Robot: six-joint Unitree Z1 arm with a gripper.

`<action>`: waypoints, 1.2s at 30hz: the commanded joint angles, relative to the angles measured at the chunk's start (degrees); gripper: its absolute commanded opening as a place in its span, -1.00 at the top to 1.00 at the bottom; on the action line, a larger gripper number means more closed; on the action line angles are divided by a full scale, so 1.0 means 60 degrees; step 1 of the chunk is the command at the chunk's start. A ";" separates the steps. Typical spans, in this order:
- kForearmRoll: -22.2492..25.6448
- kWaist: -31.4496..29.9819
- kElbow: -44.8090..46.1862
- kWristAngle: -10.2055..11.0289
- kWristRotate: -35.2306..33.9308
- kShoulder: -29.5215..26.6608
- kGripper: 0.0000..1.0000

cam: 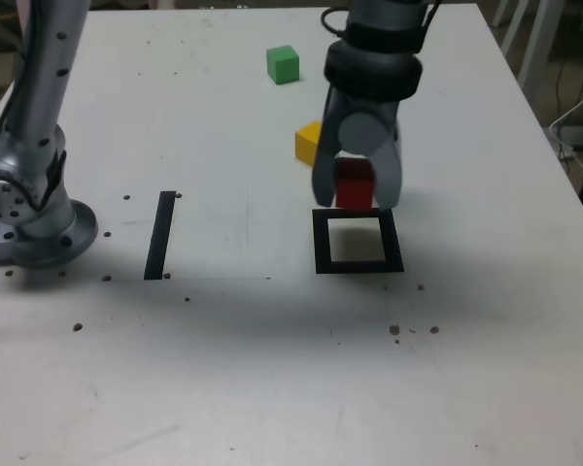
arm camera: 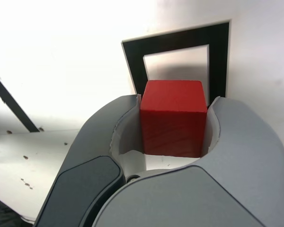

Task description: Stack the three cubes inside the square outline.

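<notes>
A grey robot arm reaches over a white counter point(cam: 223, 369). Its hand point(cam: 356, 199) points downward and pinches the red cube point(cam: 355, 184) between 2 curved grey fingers point(cam: 325, 180).

In the exterior view, the red cube appears at the far edge of the square outline point(cam: 358, 242), a thick black frame with a white centre. The cube is held above the counter, not touching it. Just behind the hand, the yellow cube point(cam: 308, 141) is partly hidden by a finger. The green cube point(cam: 283, 64) lies farther back, well apart from the others. A straight black strip point(cam: 160, 234) lies well to the exterior view's left of the outline, near the arm's round base point(cam: 39, 228).

The wrist view shows what the exterior view hides: the red cube point(arm camera: 173, 118) is gripped squarely on 2 opposite faces, its edges roughly in line with the square outline point(arm camera: 180, 40) beyond it. The yellow and green cubes do not appear there. The cubes have equal sides, so no long axis.
</notes>
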 commanded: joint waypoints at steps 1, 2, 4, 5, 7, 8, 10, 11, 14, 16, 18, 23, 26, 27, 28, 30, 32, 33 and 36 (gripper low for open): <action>-0.0344 -0.0099 0.0415 -0.0112 -0.0047 -0.0207 0.41; -0.0487 -0.0137 0.0596 -0.0154 -0.0065 -0.0269 0.41; -0.0753 -0.0204 0.0923 -0.0222 -0.0098 -0.0376 0.41; -0.0863 -0.0237 0.1052 -0.0244 -0.0114 -0.0415 0.41; -0.1043 -0.0298 0.1234 -0.0283 -0.0148 -0.0456 0.41; -0.1112 -0.0319 0.1295 -0.0304 -0.0163 -0.0456 0.41; -0.1252 -0.0344 0.1401 -0.0346 -0.0216 -0.0422 0.41; -0.1320 -0.0349 0.1444 -0.0362 -0.0249 -0.0402 0.41; -0.1515 -0.0356 0.1531 -0.0378 -0.0363 -0.0318 0.41; -0.1635 -0.0357 0.1557 -0.0378 -0.0416 -0.0245 0.41; -0.1719 -0.0358 0.1551 -0.0379 -0.0440 -0.0160 0.41; -0.1853 -0.0360 0.1528 -0.0385 -0.0454 0.0026 0.41; -0.1925 -0.0358 0.1533 -0.0384 -0.0472 0.0103 0.41; -0.1952 -0.0351 0.1541 -0.0381 -0.0481 0.0126 0.41; -0.1967 -0.0343 0.1542 -0.0379 -0.0487 0.0141 0.41; -0.1987 -0.0319 0.1539 -0.0372 -0.0495 0.0169 0.41; -0.1992 -0.0284 0.1530 -0.0362 -0.0495 0.0196 0.41; -0.1991 -0.0261 0.1525 -0.0355 -0.0494 0.0210 0.41; -0.1991 -0.0185 0.1514 -0.0332 -0.0490 0.0256 0.41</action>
